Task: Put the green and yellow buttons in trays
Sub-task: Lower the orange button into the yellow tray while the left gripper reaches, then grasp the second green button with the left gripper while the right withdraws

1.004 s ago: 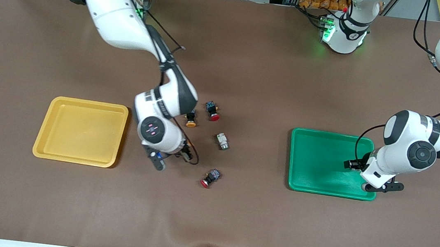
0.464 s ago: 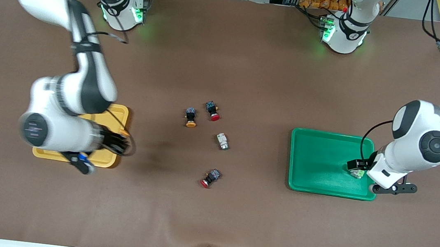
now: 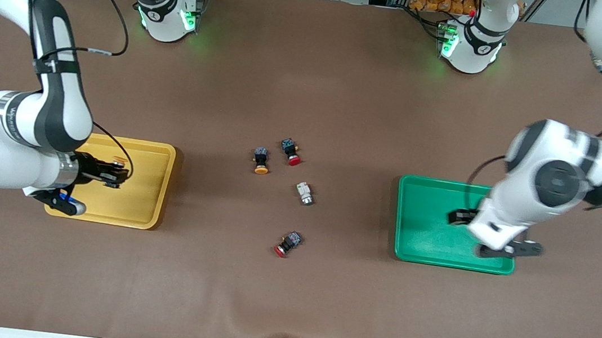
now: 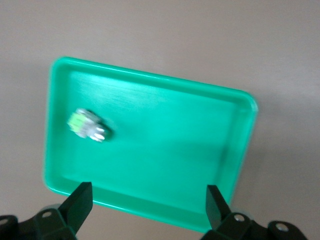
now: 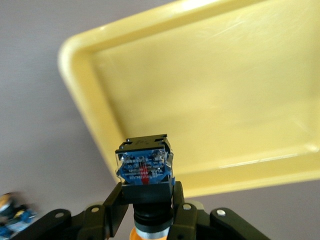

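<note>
Right jaws: clenched on yellow button, over yellow tray.
Left jaws: released, over green tray.
Green button: in green tray.

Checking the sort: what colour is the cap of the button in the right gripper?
Orange-yellow; the button in the right gripper shows it best in the front view.

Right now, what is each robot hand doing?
Left hand: open, over the green plastic tray.
Right hand: shut on a black-and-blue, orange-capped button.
</note>
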Robot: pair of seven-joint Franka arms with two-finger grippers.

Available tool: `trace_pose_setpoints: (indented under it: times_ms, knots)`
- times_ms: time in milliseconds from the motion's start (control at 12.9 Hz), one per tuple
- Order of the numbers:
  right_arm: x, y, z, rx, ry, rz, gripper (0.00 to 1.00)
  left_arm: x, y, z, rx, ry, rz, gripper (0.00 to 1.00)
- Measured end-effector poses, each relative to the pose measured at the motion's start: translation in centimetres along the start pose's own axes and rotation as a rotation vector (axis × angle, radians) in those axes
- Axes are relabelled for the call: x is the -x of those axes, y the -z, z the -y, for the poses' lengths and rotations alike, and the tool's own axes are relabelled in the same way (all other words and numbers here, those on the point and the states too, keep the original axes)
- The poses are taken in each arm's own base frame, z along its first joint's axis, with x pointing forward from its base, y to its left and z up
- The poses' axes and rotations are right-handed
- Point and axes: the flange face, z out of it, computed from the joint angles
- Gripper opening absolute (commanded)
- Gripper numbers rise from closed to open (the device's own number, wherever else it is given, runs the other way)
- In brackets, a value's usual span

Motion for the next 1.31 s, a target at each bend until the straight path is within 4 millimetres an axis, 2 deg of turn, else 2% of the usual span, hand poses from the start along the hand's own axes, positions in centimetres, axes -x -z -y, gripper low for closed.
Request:
trace_pose_setpoints:
  times_ms: [155,309,464,695,773,850,927,1159,1313]
  knots:
    - [-0.5,-2.8,-3.8,-0.007,0.049,-0.015,0.00,2.4,-0.5,-7.3,0.027,0.063,0.006,1.00]
    - [-0.7,-4.0,-7.1,-0.018,0.106,-0.013,0.00,4.2,-1.4,-13.8,0.071,0.124,0.012,1.00]
    - [-1.0,-4.6,-9.7,-0.025,0.151,-0.040,0.00,4.9,-3.3,-17.9,0.111,0.159,0.001,1.00]
    - [-1.2,-7.1,-12.0,-0.018,0.185,-0.079,0.01,5.5,-6.0,-21.9,0.171,0.218,-0.059,1.00]
    - [-1.3,-7.8,-12.3,-0.016,0.186,-0.081,0.18,6.1,-6.6,-23.5,0.191,0.244,-0.074,1.00]
    - [-1.4,-8.3,-12.5,-0.014,0.186,-0.082,0.64,6.9,-7.4,-25.2,0.196,0.260,-0.087,1.00]
    - [-1.5,-8.6,-12.5,-0.014,0.185,-0.082,0.99,7.9,-8.5,-26.8,0.189,0.265,-0.103,1.00]
    - [-1.7,-8.2,-12.1,-0.017,0.180,-0.083,1.00,11.5,-11.3,-30.4,0.163,0.247,-0.126,1.00]
    - [-1.8,-5.7,-10.8,-0.031,0.187,-0.028,1.00,12.9,-12.4,-31.6,0.156,0.243,-0.118,1.00]
